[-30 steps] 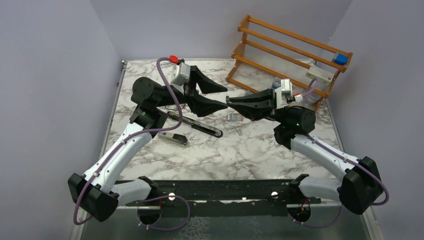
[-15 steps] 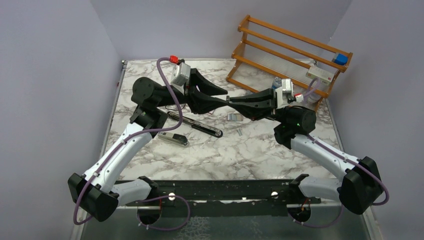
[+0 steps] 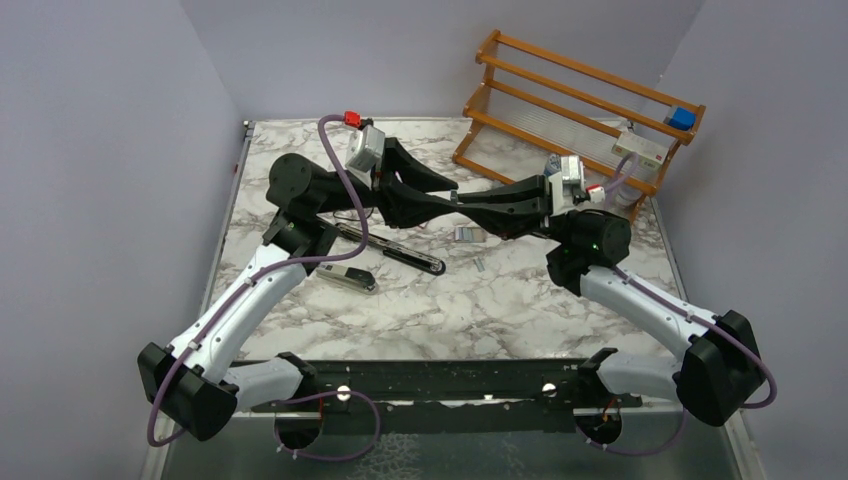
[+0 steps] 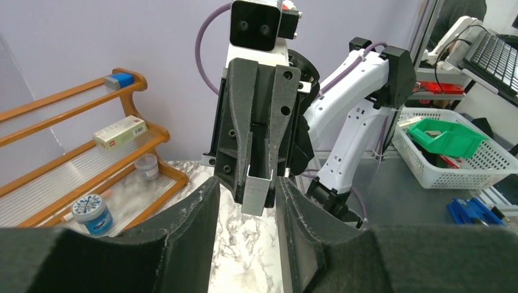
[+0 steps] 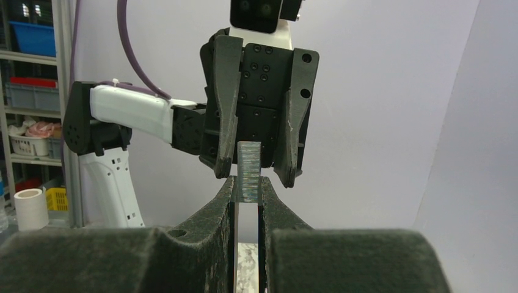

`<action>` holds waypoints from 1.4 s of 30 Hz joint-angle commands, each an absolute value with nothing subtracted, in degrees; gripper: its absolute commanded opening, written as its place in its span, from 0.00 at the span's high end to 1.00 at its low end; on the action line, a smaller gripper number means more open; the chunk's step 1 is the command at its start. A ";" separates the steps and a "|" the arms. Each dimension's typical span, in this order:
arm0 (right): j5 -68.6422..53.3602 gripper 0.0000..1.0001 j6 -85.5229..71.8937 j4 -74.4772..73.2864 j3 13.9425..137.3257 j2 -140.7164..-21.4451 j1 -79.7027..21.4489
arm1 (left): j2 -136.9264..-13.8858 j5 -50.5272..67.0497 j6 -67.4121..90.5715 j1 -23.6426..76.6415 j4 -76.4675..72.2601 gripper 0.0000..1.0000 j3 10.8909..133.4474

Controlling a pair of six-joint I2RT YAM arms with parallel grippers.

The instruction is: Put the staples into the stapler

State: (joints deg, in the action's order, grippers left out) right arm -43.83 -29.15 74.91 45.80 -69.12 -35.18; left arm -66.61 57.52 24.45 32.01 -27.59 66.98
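Handover works best if the part-open left tool (image 4: 247, 180), straddling the staple strip (image 5: 248, 165) pinched in the right tool (image 5: 247, 181), closes squarely before release, with the stapler (image 3: 400, 253) lying on the worktop (image 3: 500, 290) nearby.

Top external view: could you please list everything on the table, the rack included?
stapler: one, black, lying left of table centre.
small item: one, black and silver, just nearer than the stapler; kind unclear.
loose staples: one grey cluster plus one stray bit, mid-table.
staple strip: one, silver-grey, held in the air between both claws.
rack: one, orange-brown wood, back right.
blue block: one, rack's top shelf.
white box: one, rack's middle shelf.
jar: one, white-and-grey lid, rack's bottom shelf.
table: one, grey-veined white marble.
right claw: one, black, shut on the staple strip.
left claw: one, black, open around the strip's free end.
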 commanded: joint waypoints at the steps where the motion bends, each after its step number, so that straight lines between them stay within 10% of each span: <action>1: -45.53 0.88 -29.62 76.45 47.54 -69.41 -35.24 | -66.48 57.94 24.43 32.32 -29.44 0.61 67.23; 17: -44.87 0.84 -29.16 75.89 47.12 -69.54 -35.24 | -66.27 57.28 24.65 32.43 -29.44 0.88 66.75; 30: -40.14 0.41 -25.50 73.28 44.51 -66.15 -35.20 | -66.44 57.48 24.59 32.35 -29.49 0.92 66.53; 42: 19.10 0.38 -6.84 26.29 44.81 -55.96 -35.16 | -72.67 45.72 10.21 31.61 3.03 1.00 73.32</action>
State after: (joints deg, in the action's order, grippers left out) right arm -11.62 -14.92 51.16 41.36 -54.76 -35.20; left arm -68.69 54.37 19.46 31.48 -16.91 69.08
